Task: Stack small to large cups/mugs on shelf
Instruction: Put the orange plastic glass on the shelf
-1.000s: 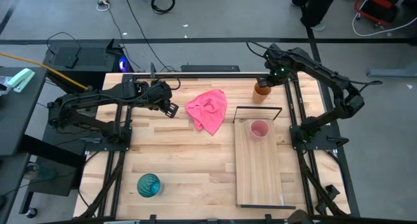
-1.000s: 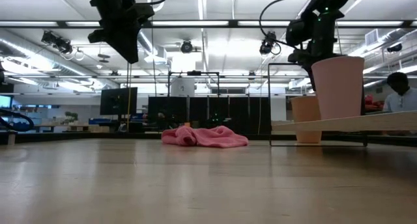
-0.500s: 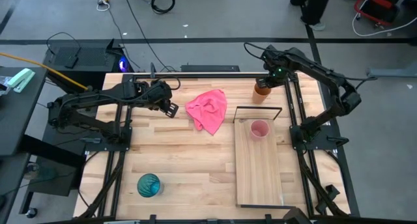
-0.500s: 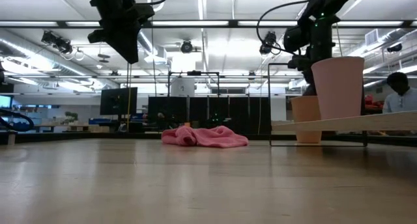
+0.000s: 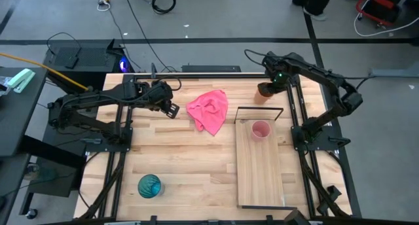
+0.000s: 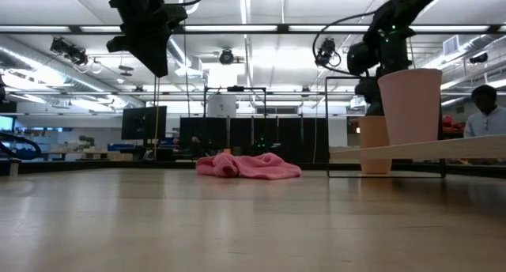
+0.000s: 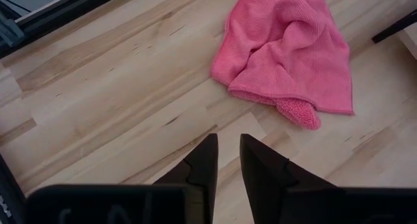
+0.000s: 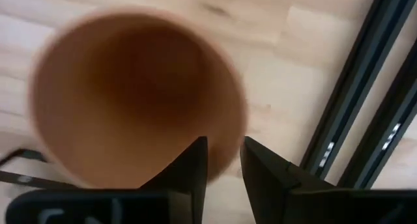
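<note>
Closing on the orange-brown cup [image 5: 262, 91] at the worktop's 1 o'clock, the right end effector [image 8: 221, 160] has dropped lower; fingers narrowly parted astride the rim, grasp imminent. Left end effector [image 7: 227, 160] idle, nearly pressed together.

The orange-brown cup [image 8: 133, 97] shows blurred, its lower side hidden behind the right hand [image 8: 223, 160].

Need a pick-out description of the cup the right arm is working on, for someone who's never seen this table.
Start at the shelf, the long light board on the table's right half, and go to its black wire-frame end. Just past it, on the tabletop near the far edge, stands the orange-brown cup, right gripper directly above. The pink cup stands on the shelf; the teal cup is alone, near-left.
</note>
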`<state>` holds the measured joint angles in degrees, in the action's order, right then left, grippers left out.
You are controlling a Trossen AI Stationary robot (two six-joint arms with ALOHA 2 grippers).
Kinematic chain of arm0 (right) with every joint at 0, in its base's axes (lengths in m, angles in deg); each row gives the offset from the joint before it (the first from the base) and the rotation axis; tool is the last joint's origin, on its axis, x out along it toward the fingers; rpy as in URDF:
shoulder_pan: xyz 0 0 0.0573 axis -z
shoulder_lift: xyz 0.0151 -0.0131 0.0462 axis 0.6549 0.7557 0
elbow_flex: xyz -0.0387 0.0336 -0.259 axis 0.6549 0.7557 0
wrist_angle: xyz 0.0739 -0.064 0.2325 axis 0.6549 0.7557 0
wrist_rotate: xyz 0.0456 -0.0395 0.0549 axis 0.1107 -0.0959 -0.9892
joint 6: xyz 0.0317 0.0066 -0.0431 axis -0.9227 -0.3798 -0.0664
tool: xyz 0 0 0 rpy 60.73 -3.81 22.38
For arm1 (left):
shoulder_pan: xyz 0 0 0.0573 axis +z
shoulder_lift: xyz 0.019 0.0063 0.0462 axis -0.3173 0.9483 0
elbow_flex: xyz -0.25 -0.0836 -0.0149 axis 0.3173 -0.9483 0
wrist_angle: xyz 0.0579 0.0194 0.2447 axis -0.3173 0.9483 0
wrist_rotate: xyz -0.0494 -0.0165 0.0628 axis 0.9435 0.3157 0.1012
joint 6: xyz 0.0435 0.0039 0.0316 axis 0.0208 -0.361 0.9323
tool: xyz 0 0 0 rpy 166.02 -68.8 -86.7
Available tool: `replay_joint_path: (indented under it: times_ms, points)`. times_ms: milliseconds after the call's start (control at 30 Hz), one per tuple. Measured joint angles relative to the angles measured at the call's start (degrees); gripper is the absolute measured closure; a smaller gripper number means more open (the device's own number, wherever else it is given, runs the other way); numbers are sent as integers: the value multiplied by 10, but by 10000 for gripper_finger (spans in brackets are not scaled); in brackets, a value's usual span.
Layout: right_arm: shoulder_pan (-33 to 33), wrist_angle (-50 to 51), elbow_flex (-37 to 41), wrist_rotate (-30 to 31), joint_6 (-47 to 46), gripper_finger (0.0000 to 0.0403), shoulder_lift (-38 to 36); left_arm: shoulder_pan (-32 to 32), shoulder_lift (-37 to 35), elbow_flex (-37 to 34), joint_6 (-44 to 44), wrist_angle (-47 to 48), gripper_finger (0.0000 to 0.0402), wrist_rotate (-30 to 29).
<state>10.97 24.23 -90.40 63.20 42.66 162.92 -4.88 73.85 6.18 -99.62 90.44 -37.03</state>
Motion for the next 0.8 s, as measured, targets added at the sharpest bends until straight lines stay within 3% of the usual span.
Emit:
replay_joint_path:
  times_ms: [500, 800]
  points:
    - [1, -46, 31, 0, -13, 307, -37, 0, 0, 0, 0, 0, 328, 0]
    - [1, -58, 31, 0, -19, 341, -35, 0, 0, 0, 0, 0, 333, 0]
